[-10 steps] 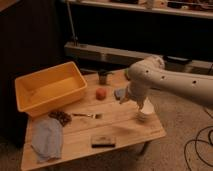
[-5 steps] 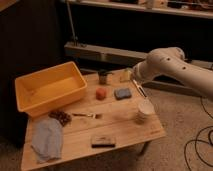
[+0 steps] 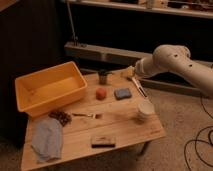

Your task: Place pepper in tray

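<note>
**Arm swung back toward 2 o'clock; pepper untouched**

Since approx. 1 s ago the arm has lifted off the right half of the table (image 3: 125, 131) and swung back. Its hand (image 3: 138, 87) now hangs over the far right edge, at about 2 o'clock from the pepper (image 3: 101, 93) and well apart from it. Nothing on the table has shifted. Hand state, wide or narrow: can't tell.

Pepper sits near table centre, a bit toward 12, standing free. A blue sponge (image 3: 122, 93) is just beside it at 3 o'clock, a dark cup (image 3: 103, 76) near at 12, and grapes (image 3: 61, 117) well off at 7-8. The tray (image 3: 60, 102) fills the 10 o'clock corner, w/ its nearest corner close to the pepper on the 9 o'clock side. Tray looks empty inside.

Step in hand, my read: reach & grasp, not yet begun. To do it well:
- Bring the hand back toward 8 o'clock & drop straight down, centred over the pepper.
- Close along the 12-6 line so the sponge at 3 isn't clipped, minding the cup at 12.
- Lift clear above the tray's rim before moving toward 9.
- Release low over the tray floor so the pepper doesn't bounce or roll.

Pointing: pepper reads as a squat round lump w/ no clear long axis. Stem end isn't visible, so which way it points can't be told. Prob. any grip angle serves about alike.
</note>
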`<state>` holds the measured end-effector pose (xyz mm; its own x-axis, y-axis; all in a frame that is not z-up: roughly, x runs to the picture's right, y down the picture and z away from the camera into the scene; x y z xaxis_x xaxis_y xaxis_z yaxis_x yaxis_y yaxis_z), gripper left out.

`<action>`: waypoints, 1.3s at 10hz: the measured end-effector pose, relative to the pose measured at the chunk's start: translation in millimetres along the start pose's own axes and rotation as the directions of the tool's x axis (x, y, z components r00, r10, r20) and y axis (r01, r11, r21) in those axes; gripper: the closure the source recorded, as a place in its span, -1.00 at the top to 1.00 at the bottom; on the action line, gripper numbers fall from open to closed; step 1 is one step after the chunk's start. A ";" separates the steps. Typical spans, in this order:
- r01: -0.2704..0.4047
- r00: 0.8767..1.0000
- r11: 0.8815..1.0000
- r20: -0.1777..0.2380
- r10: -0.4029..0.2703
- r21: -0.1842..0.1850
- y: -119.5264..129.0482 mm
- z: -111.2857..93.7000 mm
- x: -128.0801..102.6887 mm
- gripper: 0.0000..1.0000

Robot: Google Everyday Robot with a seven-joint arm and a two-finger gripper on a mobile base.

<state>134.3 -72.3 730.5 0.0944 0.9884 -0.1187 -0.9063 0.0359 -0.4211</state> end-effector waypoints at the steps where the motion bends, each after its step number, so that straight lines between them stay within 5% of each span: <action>1: 0.079 0.997 0.997 -0.013 -0.079 -0.027 1.4 7.0 2.4 0.30; 3: 0.301 0.952 0.945 -0.020 -0.305 -0.126 5.3 25.5 7.6 0.30; 4: 0.359 0.931 0.920 -0.013 -0.365 -0.155 4.2 30.1 10.2 0.30; 6: 0.477 0.874 0.852 0.019 -0.485 -0.215 6.4 39.9 14.0 0.30; 7: 0.495 0.864 0.841 0.024 -0.502 -0.221 5.8 40.6 13.9 0.30; 9: 0.481 0.872 0.855 0.007 -0.489 -0.193 4.5 42.5 8.4 0.30; 10: 0.496 0.864 0.853 -0.003 -0.503 -0.166 5.2 50.7 -3.6 0.30; 11: 0.547 0.833 0.827 -0.015 -0.553 -0.129 5.9 62.7 -18.8 0.30; 13: 0.709 0.701 0.701 -0.034 -0.713 -0.084 10.6 91.6 -43.4 0.30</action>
<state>82.8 -101.3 813.6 0.7262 0.6618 0.1862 -0.5337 0.7133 -0.4542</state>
